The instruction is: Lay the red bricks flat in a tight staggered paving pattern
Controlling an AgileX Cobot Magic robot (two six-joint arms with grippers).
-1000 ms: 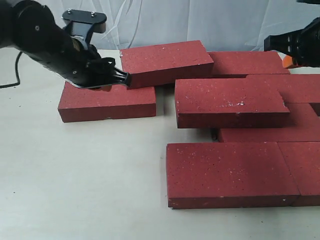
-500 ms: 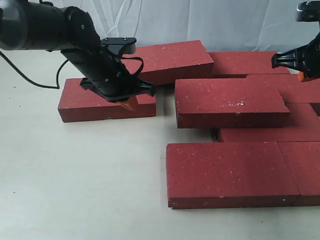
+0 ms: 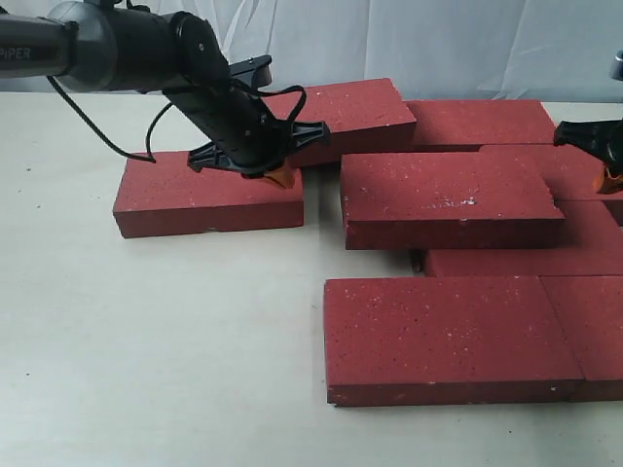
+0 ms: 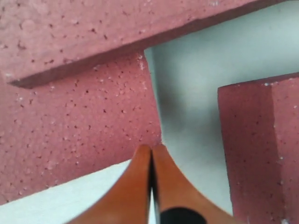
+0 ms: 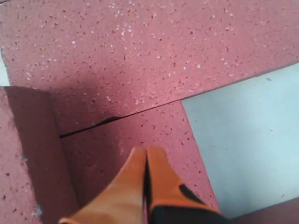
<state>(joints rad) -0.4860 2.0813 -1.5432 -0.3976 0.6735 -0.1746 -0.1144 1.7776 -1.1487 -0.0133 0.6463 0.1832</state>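
Several red bricks lie on the pale table. A lone brick [image 3: 209, 199] lies flat at the left. A skewed brick [image 3: 331, 117] lies on top of others at the back. A raised brick [image 3: 448, 195] rests on top of others in the middle. Two bricks [image 3: 448, 336] lie flush at the front right. My left gripper [image 3: 277, 177] is shut and empty, its orange tips at the lone brick's right end [image 4: 79, 121], near its corner. My right gripper [image 3: 611, 177] is shut and empty at the far right, just above a flat brick [image 5: 154, 130].
More bricks [image 3: 482, 125] lie at the back right, partly under the raised one. A white curtain [image 3: 438, 44] hangs behind the table. Bare tabletop [image 3: 156, 331] fills the front left. A gap of table [image 4: 191, 93] separates the lone brick from the raised one.
My left arm swung right, taking the gripper from the skewed brick's left end to the lone brick's right end. My right gripper dropped lower towards the right edge.
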